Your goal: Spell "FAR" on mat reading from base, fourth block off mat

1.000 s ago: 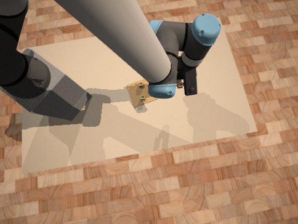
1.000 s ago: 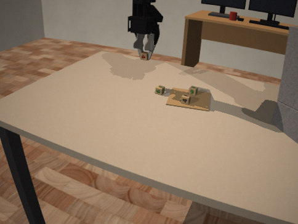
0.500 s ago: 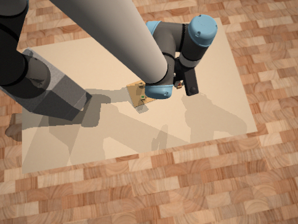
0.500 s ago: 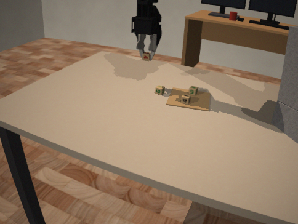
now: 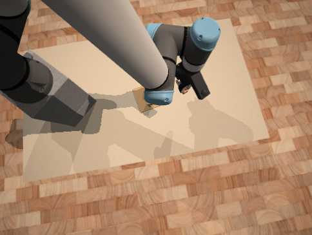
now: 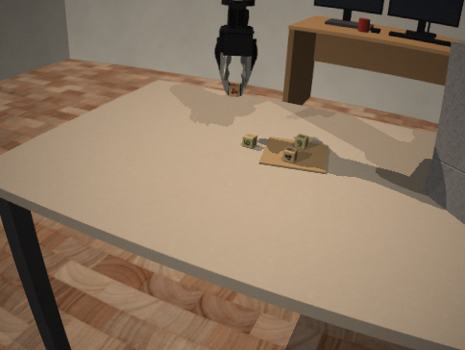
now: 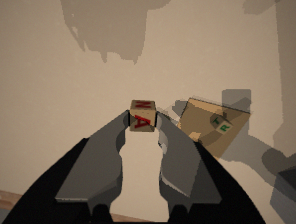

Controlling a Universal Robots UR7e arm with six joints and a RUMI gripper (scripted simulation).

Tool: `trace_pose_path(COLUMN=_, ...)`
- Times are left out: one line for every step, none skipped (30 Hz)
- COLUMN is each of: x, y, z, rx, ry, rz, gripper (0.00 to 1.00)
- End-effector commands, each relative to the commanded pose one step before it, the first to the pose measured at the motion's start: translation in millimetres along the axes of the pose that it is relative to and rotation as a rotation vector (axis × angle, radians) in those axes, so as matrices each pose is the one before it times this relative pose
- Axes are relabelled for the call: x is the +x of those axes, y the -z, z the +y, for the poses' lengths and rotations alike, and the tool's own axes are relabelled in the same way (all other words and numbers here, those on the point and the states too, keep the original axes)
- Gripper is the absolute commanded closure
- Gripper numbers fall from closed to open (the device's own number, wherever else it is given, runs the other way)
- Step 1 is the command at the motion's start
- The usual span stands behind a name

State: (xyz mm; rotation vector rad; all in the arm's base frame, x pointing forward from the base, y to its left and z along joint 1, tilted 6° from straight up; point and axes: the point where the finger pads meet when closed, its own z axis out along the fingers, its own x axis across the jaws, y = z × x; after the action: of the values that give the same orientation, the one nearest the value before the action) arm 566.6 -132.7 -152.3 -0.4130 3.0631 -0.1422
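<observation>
My gripper [image 6: 234, 89] is shut on a wooden block with a red "A" [image 7: 142, 116] and holds it high above the table, away from the mat; the block also shows in the exterior view [image 6: 234, 89]. The small brown mat [image 6: 295, 154] lies on the table and carries two blocks, one with a green letter [image 6: 301, 141] and one with a dark letter [image 6: 289, 155]. A third block with a green letter [image 6: 249, 140] lies on the table just left of the mat. In the wrist view the mat [image 7: 216, 125] lies to the right of my fingers. In the top view the arm hides most of the mat [image 5: 143, 101].
A grey pedestal [image 6: 449, 144] stands at the table's right side. A wooden desk [image 6: 370, 48] with monitors and a red cup [image 6: 364, 24] stands behind the table.
</observation>
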Motion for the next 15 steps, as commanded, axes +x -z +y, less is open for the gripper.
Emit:
trace_pose_path(x=4.74, y=0.0, z=2.13, rx=0.00007, ry=0.13062, rz=-0.00418, gripper=0.95)
trace_pose_path(x=1.25, y=-0.14, z=0.9, rx=-0.00001, ry=0.03312, rz=0.0, gripper=0.95)
trace_pose_path(x=1.22, y=-0.13, z=0.98, rx=-0.00001, ry=0.03333, rz=0.0, gripper=0.95)
trace_pose_path(x=1.08, y=-0.11, z=0.95, rx=0.0, ry=0.03033, rz=0.0, gripper=0.95)
trace_pose_path(x=1.09, y=-0.11, z=1.04, rx=0.0, ry=0.03147, rz=0.0, gripper=0.95)
trace_pose_path(x=1.05, y=-0.1, z=1.08, rx=0.0, ry=0.03125, rz=0.0, gripper=0.95)
trace_pose_path(x=1.02, y=-0.1, z=1.15, rx=0.0, ry=0.03151, rz=0.0, gripper=0.95)
trace_pose_path(x=0.98, y=-0.09, z=1.19, rx=0.0, ry=0.03134, rz=0.0, gripper=0.95)
trace_pose_path(x=0.0, y=0.0, z=0.0, rx=0.0, ry=0.0, rz=0.0, gripper=0.95)
trace_pose_path(x=0.0, y=0.0, z=0.0, rx=0.0, ry=0.0, rz=0.0, gripper=0.95)
trace_pose_path(x=1.13, y=-0.11, z=1.5, rx=-0.00001, ry=0.03783, rz=0.0, gripper=0.95)
trace_pose_path(x=1.09, y=-0.1, z=1.6, rx=-0.00001, ry=0.03839, rz=0.0, gripper=0.95)
trace_pose_path(x=1.04, y=-0.09, z=1.69, rx=0.0, ry=0.03893, rz=0.0, gripper=0.95)
trace_pose_path(x=0.85, y=-0.07, z=1.55, rx=0.0, ry=0.03418, rz=0.0, gripper=0.95)
trace_pose_path(x=0.68, y=-0.06, z=1.38, rx=0.0, ry=0.02955, rz=0.0, gripper=0.95)
